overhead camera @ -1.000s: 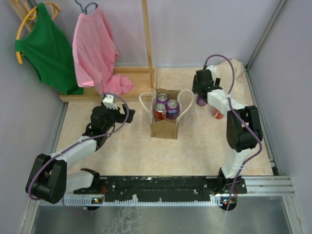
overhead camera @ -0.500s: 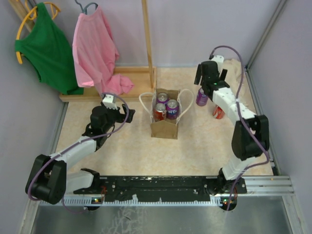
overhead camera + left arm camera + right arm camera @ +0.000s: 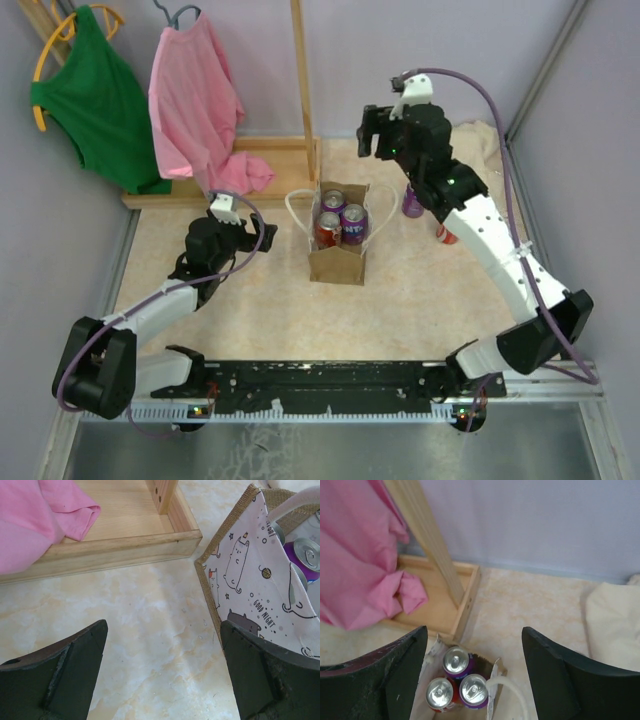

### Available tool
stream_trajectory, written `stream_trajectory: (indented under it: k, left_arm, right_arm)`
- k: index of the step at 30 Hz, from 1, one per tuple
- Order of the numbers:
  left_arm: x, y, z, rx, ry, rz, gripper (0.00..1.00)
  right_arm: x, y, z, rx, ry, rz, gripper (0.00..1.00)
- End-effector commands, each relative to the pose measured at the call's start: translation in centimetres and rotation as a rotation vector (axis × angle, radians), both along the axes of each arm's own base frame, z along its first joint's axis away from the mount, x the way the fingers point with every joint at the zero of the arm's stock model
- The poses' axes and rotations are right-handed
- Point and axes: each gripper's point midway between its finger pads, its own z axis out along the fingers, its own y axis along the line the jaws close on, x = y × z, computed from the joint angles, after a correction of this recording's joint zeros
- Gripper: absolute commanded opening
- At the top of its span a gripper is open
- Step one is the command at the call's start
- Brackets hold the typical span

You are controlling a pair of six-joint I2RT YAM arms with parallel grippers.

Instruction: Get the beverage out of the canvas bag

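Note:
The canvas bag (image 3: 337, 258) stands upright mid-table with white loop handles and a cat-print lining (image 3: 250, 575). Three beverage cans sit inside: two purple (image 3: 457, 661) (image 3: 474, 691) and one red (image 3: 440, 694). Right of the bag, a purple can (image 3: 412, 203) and a red can (image 3: 445, 233) stand on the table. My right gripper (image 3: 371, 134) hovers high above the bag, open and empty, looking down on it (image 3: 474, 647). My left gripper (image 3: 262, 233) rests low, just left of the bag, open over bare table (image 3: 162, 675).
A wooden rack base (image 3: 250, 170) with an upright post (image 3: 302, 80) lies behind the bag. A pink shirt (image 3: 195, 105) droops onto it, beside a hanging green shirt (image 3: 95, 100). A cream cloth (image 3: 485, 145) is bunched at the back right corner.
My right gripper drew away from the purple can at the right, rose, and swung left to above the bag. The left arm stayed put.

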Motion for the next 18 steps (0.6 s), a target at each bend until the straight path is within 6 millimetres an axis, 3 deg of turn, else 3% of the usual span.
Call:
stream_trajectory:
  k: [1,4,13,18]
  left_arm:
    - [0.3,-0.5,1.7,-0.019,-0.044,-0.01,1.0]
    - [0.3,-0.5,1.7,-0.018,-0.044,-0.009,1.0]
    - [0.5,-0.7,2.1,-0.022,-0.05,-0.017,1.0]
    - [0.5,-0.8,2.0,-0.021,-0.046,-0.02,1.0]
  right_arm:
    - [-1.1,4.8,-4.9,-0.141,0.129,0.227,0.75]
    - [-1.6,6.8,-8.0,-0.229,0.196,0.337,0.76]
    - [-2.1,9.1,-16.6,-0.378,0.386,0.546,0.77]
    - [-2.1,9.3,-19.5,-0.437,0.445,0.593,0.72]
